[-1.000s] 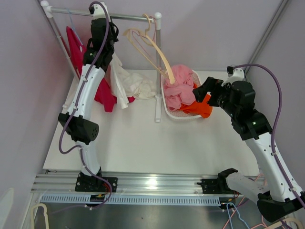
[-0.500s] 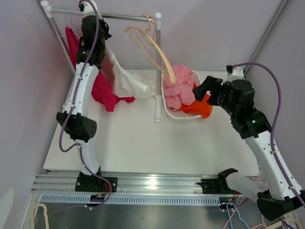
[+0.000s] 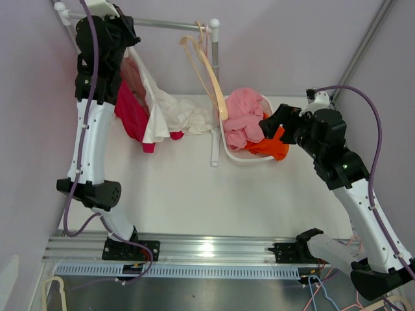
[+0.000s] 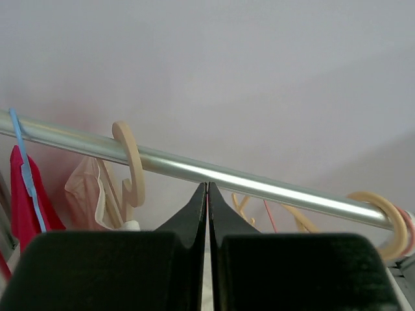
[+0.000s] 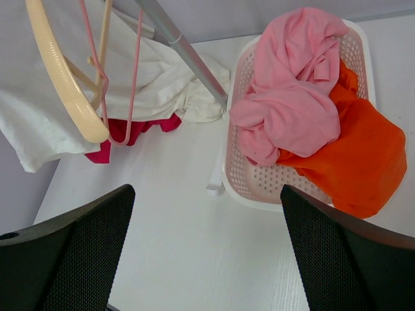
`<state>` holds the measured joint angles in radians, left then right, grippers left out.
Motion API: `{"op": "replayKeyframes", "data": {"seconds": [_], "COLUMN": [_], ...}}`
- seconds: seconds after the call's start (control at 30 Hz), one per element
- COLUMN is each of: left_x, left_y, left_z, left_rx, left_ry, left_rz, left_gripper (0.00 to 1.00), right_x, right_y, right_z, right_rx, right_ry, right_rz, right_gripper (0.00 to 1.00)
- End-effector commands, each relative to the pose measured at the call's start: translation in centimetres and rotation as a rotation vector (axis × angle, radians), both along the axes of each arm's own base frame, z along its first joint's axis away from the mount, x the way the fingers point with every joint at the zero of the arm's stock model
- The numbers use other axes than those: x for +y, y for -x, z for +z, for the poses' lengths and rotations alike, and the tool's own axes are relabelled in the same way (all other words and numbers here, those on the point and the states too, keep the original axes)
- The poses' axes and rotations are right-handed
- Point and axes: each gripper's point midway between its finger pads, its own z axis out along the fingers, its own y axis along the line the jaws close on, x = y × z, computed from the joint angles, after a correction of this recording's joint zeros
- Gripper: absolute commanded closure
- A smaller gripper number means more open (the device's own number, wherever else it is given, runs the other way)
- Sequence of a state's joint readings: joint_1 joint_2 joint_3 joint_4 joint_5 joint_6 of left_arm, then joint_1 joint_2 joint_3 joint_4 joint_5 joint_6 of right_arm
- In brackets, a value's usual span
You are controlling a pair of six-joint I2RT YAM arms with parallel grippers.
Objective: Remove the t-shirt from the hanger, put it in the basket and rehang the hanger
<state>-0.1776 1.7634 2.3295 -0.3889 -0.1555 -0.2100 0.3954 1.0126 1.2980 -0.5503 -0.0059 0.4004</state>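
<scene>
You're at the grip step. Left claw is pinched fully shut just under the rail; can't tell if it has cloth. White t-shirt hangs below-left of it on the beige hanger, not off yet. Next you need a confirmed pinch, then drag it off. Right claw is wide open, empty.

Left pincer: both black fingers pressed flat together, tips meeting just below the metal rail. The rail slants down from left to right against a plain pale wall. A beige hanger hook sits over the rail just left of the tips with pale peach cloth hanging beside it, a second beige hook rides the rail at far right, and at far left a thin blue hook hangs from the rail against a red garment.
</scene>
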Motion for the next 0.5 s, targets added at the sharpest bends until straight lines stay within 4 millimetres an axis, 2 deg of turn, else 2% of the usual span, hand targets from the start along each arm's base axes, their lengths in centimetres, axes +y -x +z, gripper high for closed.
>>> {"op": "replayKeyframes", "data": {"seconds": [0.0,0.03,0.1,0.23,0.27,0.3,0.47], "left_x": [-2.1,-2.5,-2.3,0.0,0.6,1.0,2.7], "left_y": [0.8,1.0,1.5,1.5,1.2,1.2,0.1], "left_z": [-1.1,-1.2,-1.3,-1.1,-1.7,-1.4,-2.7], "left_rx": [0.052,0.06,0.075,0.088,0.1,0.096,0.12], "left_ry": [0.014,0.014,0.014,0.011,0.002,-0.007,-0.002], "left_rz": [-0.094,-0.104,-0.082,0.061,0.1,0.123,0.235], "left_gripper": [0.99,0.96,0.82,0.53,0.48,0.45,0.44], "right_x": [0.7,0.7,0.8,1.0,1.1,1.0,0.7], "right_y": [0.5,0.4,0.4,0.5,0.5,0.6,0.4], "right_z": [1.8,1.7,1.5,1.5,1.5,1.6,2.3], "right_rx": [-0.056,-0.055,-0.052,-0.054,-0.054,-0.056,-0.07], "right_ry": [-0.046,-0.049,-0.053,-0.059,-0.058,-0.054,-0.048], "right_rz": [0.03,0.031,0.031,0.041,0.045,0.046,0.031], "right_gripper": [0.0,0.01,0.01,0.0,0.01,0.01,0.0]}}
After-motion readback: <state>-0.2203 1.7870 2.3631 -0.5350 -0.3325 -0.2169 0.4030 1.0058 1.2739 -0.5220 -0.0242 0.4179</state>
